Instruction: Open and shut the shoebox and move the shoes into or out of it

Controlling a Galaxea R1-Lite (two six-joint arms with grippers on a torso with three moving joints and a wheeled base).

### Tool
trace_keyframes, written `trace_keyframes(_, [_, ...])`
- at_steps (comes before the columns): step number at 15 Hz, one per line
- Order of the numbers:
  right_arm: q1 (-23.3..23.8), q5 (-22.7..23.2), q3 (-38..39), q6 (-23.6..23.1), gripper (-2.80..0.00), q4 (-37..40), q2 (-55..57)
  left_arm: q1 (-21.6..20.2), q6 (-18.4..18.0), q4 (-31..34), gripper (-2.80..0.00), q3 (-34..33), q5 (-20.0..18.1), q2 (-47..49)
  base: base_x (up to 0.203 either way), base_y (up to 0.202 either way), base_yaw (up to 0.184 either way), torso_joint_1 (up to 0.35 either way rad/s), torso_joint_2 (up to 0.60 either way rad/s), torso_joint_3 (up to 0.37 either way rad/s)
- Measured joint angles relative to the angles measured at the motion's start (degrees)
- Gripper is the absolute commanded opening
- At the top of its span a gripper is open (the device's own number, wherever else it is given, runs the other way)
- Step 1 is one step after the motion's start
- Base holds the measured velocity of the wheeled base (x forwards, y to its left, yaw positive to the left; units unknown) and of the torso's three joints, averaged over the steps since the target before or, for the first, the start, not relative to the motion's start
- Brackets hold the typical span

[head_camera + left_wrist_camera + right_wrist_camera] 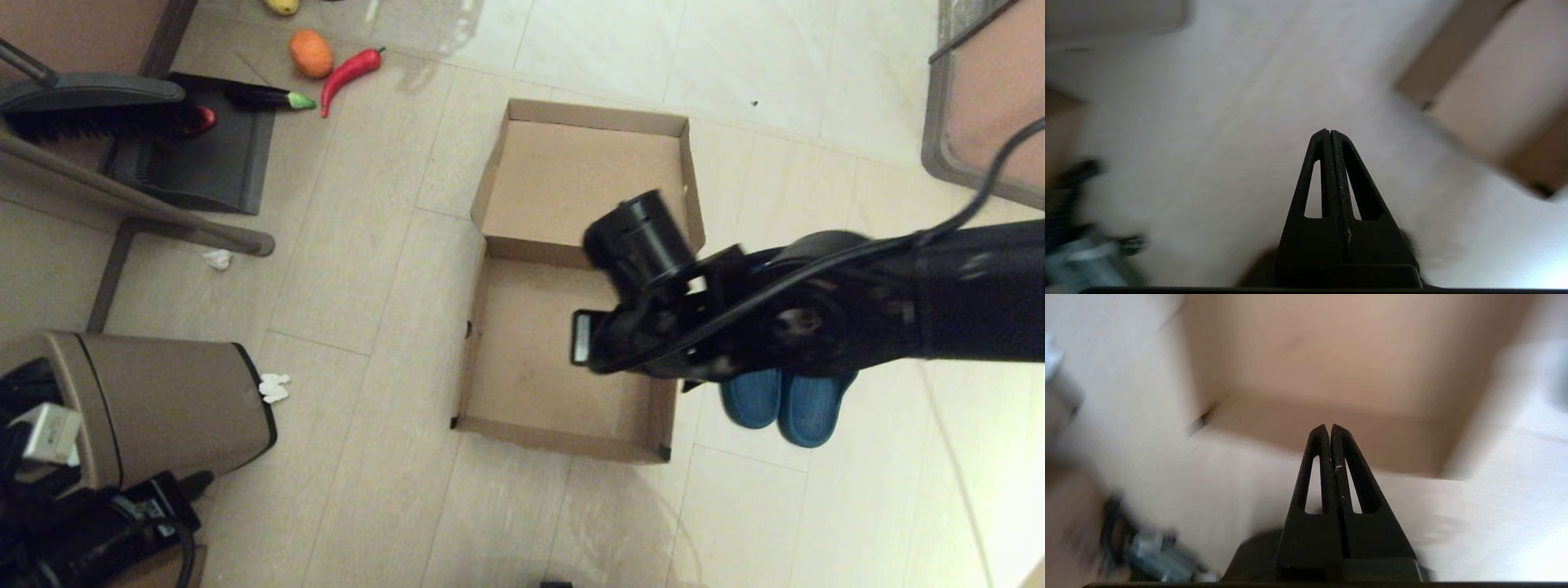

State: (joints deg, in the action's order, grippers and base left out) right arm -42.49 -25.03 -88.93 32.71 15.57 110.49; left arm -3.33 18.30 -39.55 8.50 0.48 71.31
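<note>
The shoebox lies open on the floor, its base empty and its hinged lid folded flat behind it. The two navy slippers rest side by side on the floor just right of the box, mostly hidden under my right arm. That arm reaches in from the right, with its wrist above the box's right wall. My right gripper is shut and empty, with the shoebox ahead of it. My left gripper is shut and empty over bare floor, with the shoebox off to one side.
A tan trash bin stands at the near left. A black dustpan and brush lie far left, beside a toy eggplant, chilli and orange. Paper scraps dot the floor. Furniture fills the far right.
</note>
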Motion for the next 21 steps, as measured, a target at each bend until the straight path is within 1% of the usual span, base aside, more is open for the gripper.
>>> trace_keyframes(1, [4.6,-0.16,3.58,-0.73,-2.8,0.06,-4.75,0.02,-0.92,0.02,-2.8,-0.88,1.59,-0.19,0.0,0.0,0.0,0.0,0.0,0.0])
trace_keyframes(2, [9.45,-0.24,7.63,-1.91,-2.8,0.13,-9.73,0.02,-2.04,0.02,-2.8,-1.81,2.15,-0.39,0.0,0.0,0.0,0.0,0.0,0.0])
trace_keyframes(4, [16.57,0.11,17.15,-5.66,-2.8,-0.22,-20.11,0.02,-6.04,-0.28,-2.8,-4.59,2.26,-1.5,0.0,0.0,0.0,0.0,0.0,0.0])
trace_keyframes(5, [19.15,0.47,23.41,-7.93,-2.8,-0.78,-25.69,-0.02,-8.24,0.01,-2.8,-6.0,2.27,-2.89,0.0,0.0,0.0,0.0,0.0,0.0])
trace_keyframes(7, [22.96,1.11,39.5,-13.3,-2.8,-3.0,-38.35,-0.02,-12.04,3.05,-2.8,-7.45,2.21,-8.49,0.0,0.0,0.0,0.0,0.0,0.0])
trace_keyframes(8, [24.17,1.35,47.09,-16.17,-2.8,-4.69,-44.8,0.0,-13.78,5.85,-2.8,-7.78,1.98,-12.41,0.0,0.0,0.0,0.0,0.0,0.0])
trace_keyframes(10, [25.86,2.15,62.77,-22.67,-2.8,-7.9,-59.09,0.17,-17.75,14.56,-2.8,-8.23,0.15,-22.92,0.0,0.0,0.0,0.0,0.0,0.0])
trace_keyframes(11, [26.34,3.17,68.95,-25.81,-2.8,-9.09,-65.69,0.32,-19.85,19.41,-2.8,-8.23,-1.07,-28.23,0.0,0.0,0.0,0.0,0.0,0.0])
trace_keyframes(12, [26.85,5.54,74.3,-28.99,-2.8,-10.04,-72.1,0.46,-22.31,25.22,-2.8,-8.14,-2.18,-33.77,0.0,0.0,0.0,0.0,0.0,0.0])
trace_keyframes(14, [27.42,13.15,80.87,-34.16,-2.8,-10.91,-82.56,0.91,-26.61,36.62,-2.8,-7.79,-3.8,-42.11,0.0,0.0,0.0,0.0,0.0,0.0])
trace_keyframes(15, [27.68,18.09,83.12,-36.29,-2.8,-10.87,-86.81,1.39,-27.55,40.84,-2.8,-7.56,-4.16,-44.97,0.0,0.0,0.0,0.0,0.0,0.0])
trace_keyframes(16, [28.47,22.2,84.49,-37.46,-2.8,-10.73,-89.63,1.65,-27.17,42.6,-2.8,-7.34,-3.61,-46.85,0.0,0.0,0.0,0.0,0.0,0.0])
trace_keyframes(17, [30.55,24.37,85.36,-38.19,-2.8,-10.4,-91.14,1.57,-26.41,42.94,-2.8,-7.27,-2.56,-48.28,0.0,0.0,0.0,0.0,0.0,0.0])
trace_keyframes(18, [34.18,25.08,85.89,-38.65,-2.8,-10.21,-91.95,1.15,-25.92,43.04,-2.8,-7.23,-1.86,-49.31,0.0,0.0,0.0,0.0,0.0,0.0])
trace_keyframes(20, [41.35,25.58,86.47,-39.15,-2.8,-10.08,-93.69,0.09,-25.78,43.13,-2.8,-7.18,-1.71,-50.56,0.0,0.0,0.0,0.0,0.0,0.0])
trace_keyframes(21, [42.66,25.83,86.62,-39.39,-2.8,-10.12,-95.27,-0.25,-25.73,43.18,-2.8,-7.18,-1.74,-51.04,0.0,0.0,0.0,0.0,0.0,0.0])
